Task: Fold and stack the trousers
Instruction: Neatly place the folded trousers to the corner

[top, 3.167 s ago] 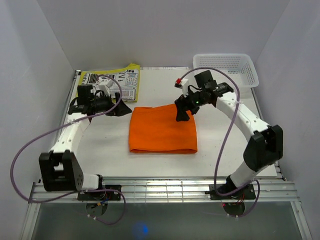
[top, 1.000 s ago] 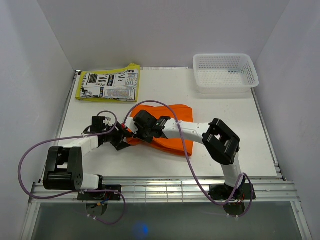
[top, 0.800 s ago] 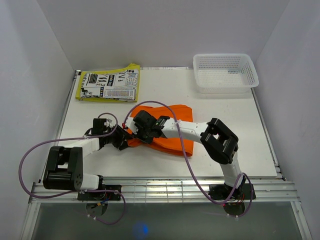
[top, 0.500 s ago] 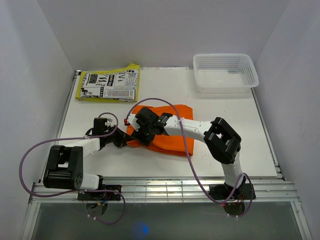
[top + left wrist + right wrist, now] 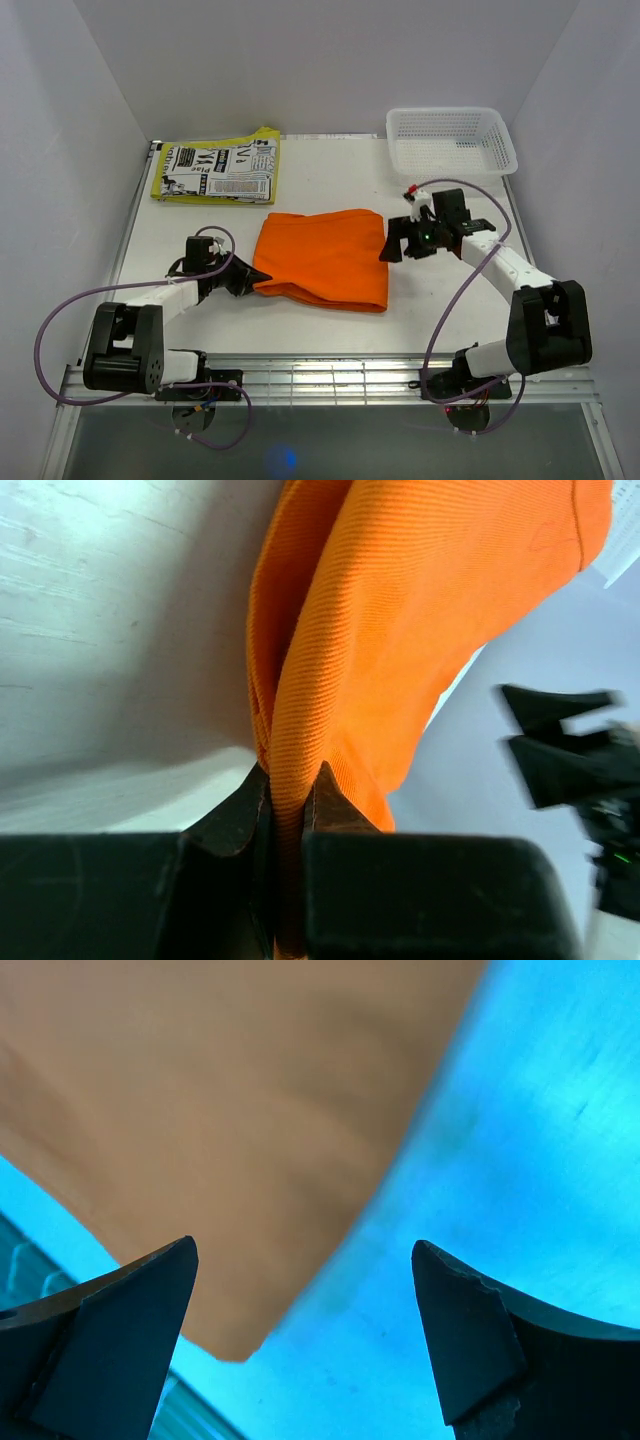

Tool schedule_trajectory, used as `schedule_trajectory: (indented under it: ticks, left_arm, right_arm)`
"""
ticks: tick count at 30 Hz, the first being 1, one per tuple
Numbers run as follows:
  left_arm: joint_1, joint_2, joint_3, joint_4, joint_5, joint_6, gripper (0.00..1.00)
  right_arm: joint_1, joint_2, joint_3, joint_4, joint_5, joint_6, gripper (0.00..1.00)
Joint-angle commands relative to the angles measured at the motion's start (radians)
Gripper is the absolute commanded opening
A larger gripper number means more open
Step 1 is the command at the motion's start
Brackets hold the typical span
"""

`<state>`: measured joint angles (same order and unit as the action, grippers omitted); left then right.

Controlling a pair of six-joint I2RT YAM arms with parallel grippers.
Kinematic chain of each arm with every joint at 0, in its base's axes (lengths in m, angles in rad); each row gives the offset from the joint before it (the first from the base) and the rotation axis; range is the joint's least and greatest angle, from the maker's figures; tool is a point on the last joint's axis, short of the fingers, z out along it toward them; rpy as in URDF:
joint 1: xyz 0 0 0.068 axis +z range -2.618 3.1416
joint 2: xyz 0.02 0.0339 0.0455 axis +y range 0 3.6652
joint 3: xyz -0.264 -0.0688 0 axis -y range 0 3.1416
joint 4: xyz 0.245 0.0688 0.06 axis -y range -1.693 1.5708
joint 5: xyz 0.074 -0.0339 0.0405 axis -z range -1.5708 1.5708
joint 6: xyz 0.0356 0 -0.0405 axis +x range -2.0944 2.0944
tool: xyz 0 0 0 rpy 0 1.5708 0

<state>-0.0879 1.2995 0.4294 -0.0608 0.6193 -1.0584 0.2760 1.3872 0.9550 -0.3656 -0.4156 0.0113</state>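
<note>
The trousers (image 5: 325,260) are soft, bright orange cloth folded into a rough, rounded rectangle that lies flat in the middle of the white table (image 5: 330,180), a little nearer its front edge than its back. Their surface is smooth from above with a few shallow creases; in the left wrist view the cloth (image 5: 420,610) shows a fine ribbed weave and stacked folded layers. The near-left corner of the fold is drawn out to a point, and there the left gripper (image 5: 250,277) is clamped on it, its dark wedge-shaped fingers (image 5: 240,810) pressed together with the orange edge pinched between them. The right gripper (image 5: 393,243) sits just off the right edge of the fold with its fingers spread wide and nothing between them; in its own view the black, blunt finger (image 5: 110,1330) tips frame the blurred orange cloth (image 5: 230,1110) and the table beside it. At the far right corner stands a white basket (image 5: 452,140), rectangular, of thin plastic lattice with a flared rim, its meshed floor in plain view; the trousers lie well apart from it. At the far left corner lies a stack of folded cloth, black-and-white print on top of yellow.
</note>
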Motion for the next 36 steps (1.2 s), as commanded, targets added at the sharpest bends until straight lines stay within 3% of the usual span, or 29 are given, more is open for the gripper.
schedule_trajectory:
  ticks: [1, 6, 12, 15, 19, 23, 26, 27, 29, 36]
  left_arm:
    - [-0.009, -0.017, 0.081, 0.012, 0.048, -0.032, 0.00]
    - [-0.015, 0.017, 0.120, 0.018, 0.039, -0.046, 0.00]
    - [-0.019, 0.023, 0.103, 0.038, 0.030, -0.055, 0.00]
    - [-0.021, 0.021, 0.101, 0.038, 0.028, -0.052, 0.00]
    - [-0.019, 0.021, 0.106, 0.045, 0.022, -0.049, 0.00]
    - [-0.021, 0.017, 0.115, 0.041, 0.016, -0.041, 0.00]
    - [-0.021, 0.014, 0.137, 0.003, 0.002, 0.000, 0.00]
    - [-0.023, 0.017, 0.178, -0.022, -0.010, 0.027, 0.00]
    - [-0.024, 0.021, 0.230, -0.068, -0.041, 0.141, 0.00]
    - [-0.061, 0.026, 0.466, -0.296, -0.137, 0.464, 0.00]
  right_arm:
    - [-0.102, 0.013, -0.160, -0.044, -0.233, 0.119, 0.93]
    - [-0.141, -0.014, -0.272, 0.046, -0.368, 0.352, 0.96]
    - [-0.121, -0.024, -0.459, 0.270, -0.377, 0.629, 1.00]
    - [-0.094, 0.019, -0.460, 0.304, -0.341, 0.667, 0.90]
    - [-0.060, 0.076, -0.444, 0.332, -0.318, 0.703, 0.87]
    - [-0.051, 0.125, -0.418, 0.388, -0.308, 0.719, 0.71]
    - [-0.051, 0.138, -0.374, 0.383, -0.305, 0.693, 0.44]
    - [-0.052, 0.136, -0.354, 0.367, -0.299, 0.659, 0.29]
    - [-0.055, 0.105, -0.271, 0.233, -0.266, 0.557, 0.10]
    - [-0.058, -0.026, -0.067, 0.073, -0.145, 0.388, 0.08]
